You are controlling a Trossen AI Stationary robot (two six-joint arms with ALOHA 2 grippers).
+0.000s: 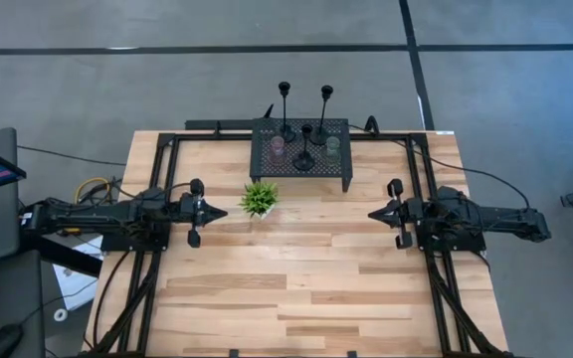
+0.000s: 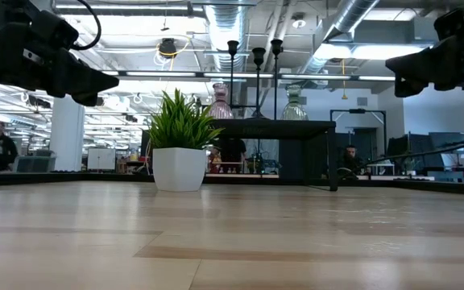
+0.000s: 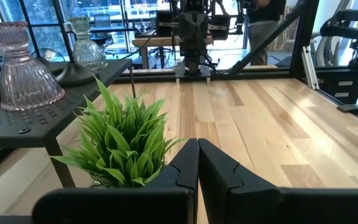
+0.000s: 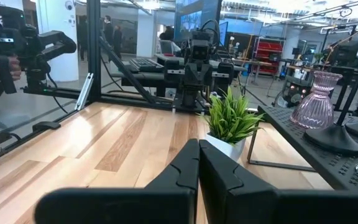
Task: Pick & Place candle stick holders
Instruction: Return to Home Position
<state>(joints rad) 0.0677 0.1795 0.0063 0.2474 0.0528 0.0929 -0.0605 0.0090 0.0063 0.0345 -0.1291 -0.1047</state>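
Three slim black candle stick holders (image 1: 304,139) stand by their round bases on the black mesh rack (image 1: 300,149) at the table's far middle; their cups show in the low view (image 2: 258,55). The pinkish glass cup (image 3: 22,65) and the greenish glass cup (image 3: 84,46) stand on the rack too. My left gripper (image 1: 219,211) is shut and empty, above the table, left of the potted plant (image 1: 259,198). My right gripper (image 1: 374,213) is shut and empty, right of the plant, facing the left one.
The small green plant in a white pot (image 2: 180,145) stands in front of the rack's near left corner, between the two grippers. The wooden table (image 1: 296,288) stretches toward its near edge. Black frame rails (image 1: 436,179) run along both sides.
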